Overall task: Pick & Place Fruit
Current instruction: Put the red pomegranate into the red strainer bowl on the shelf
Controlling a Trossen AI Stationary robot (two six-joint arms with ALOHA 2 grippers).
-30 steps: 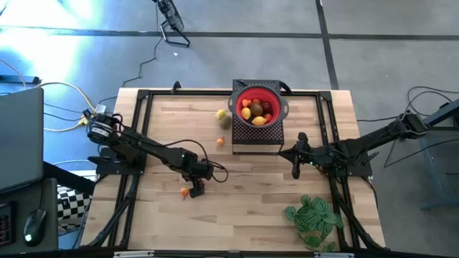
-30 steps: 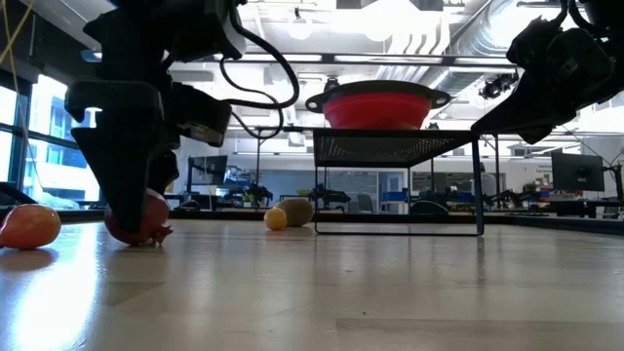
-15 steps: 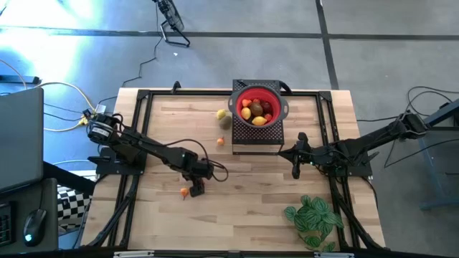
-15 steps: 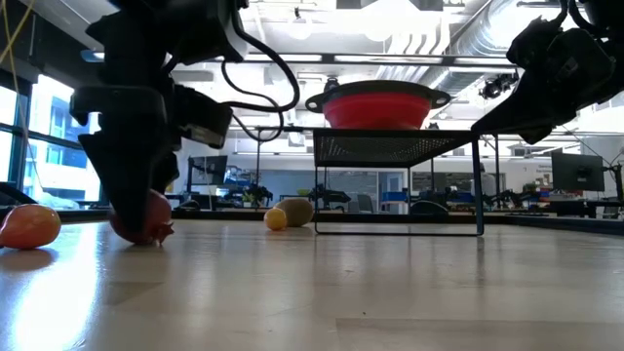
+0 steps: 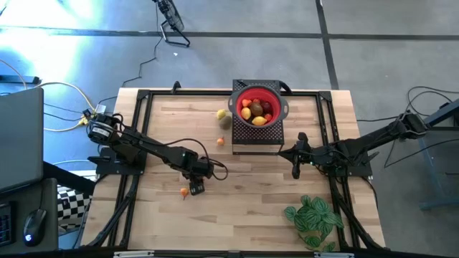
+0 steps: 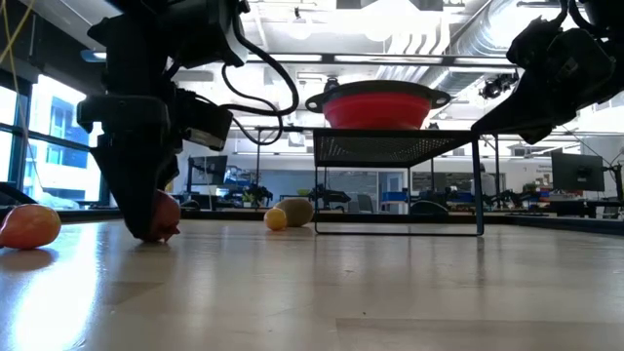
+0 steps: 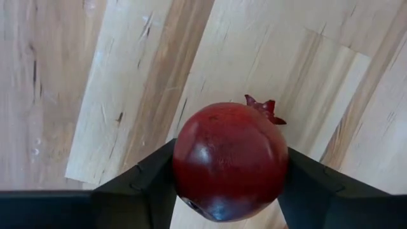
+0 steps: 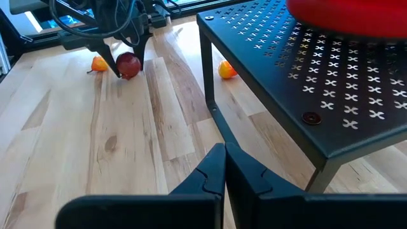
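A dark red fruit (image 7: 230, 137) with a small crown lies on the wooden table, left of centre. My left gripper (image 7: 229, 166) stands over it, fingers down, shut on it; the same gripper (image 5: 196, 187) shows in the high view. An orange fruit (image 5: 184, 191) lies just beside it. A small orange fruit (image 5: 220, 141), a yellow one (image 6: 276, 218) and a brownish-green one (image 6: 296, 211) lie near the stand. The red bowl (image 5: 239, 99) holds several fruits. My right gripper (image 5: 296, 170) waits shut at the right, clear of everything. My left gripper pinches the dark red fruit by its two opposite sides (image 7: 179, 166) between its two fingers. The fingers (image 6: 136, 200) come from above, pointing steeply down. The fruit rests on the table, its crown (image 7: 264, 107) turned sideways.
The bowl sits on a black perforated stand (image 5: 256, 137) at the table's far middle. A green leafy plant (image 5: 314, 218) lies near the front right corner. A black frame (image 5: 143, 97) runs around the table's edges. Bare wood lies between the arms.
My left gripper has stayed in place and shut its fingers onto the dark red fruit, which remains on the table.
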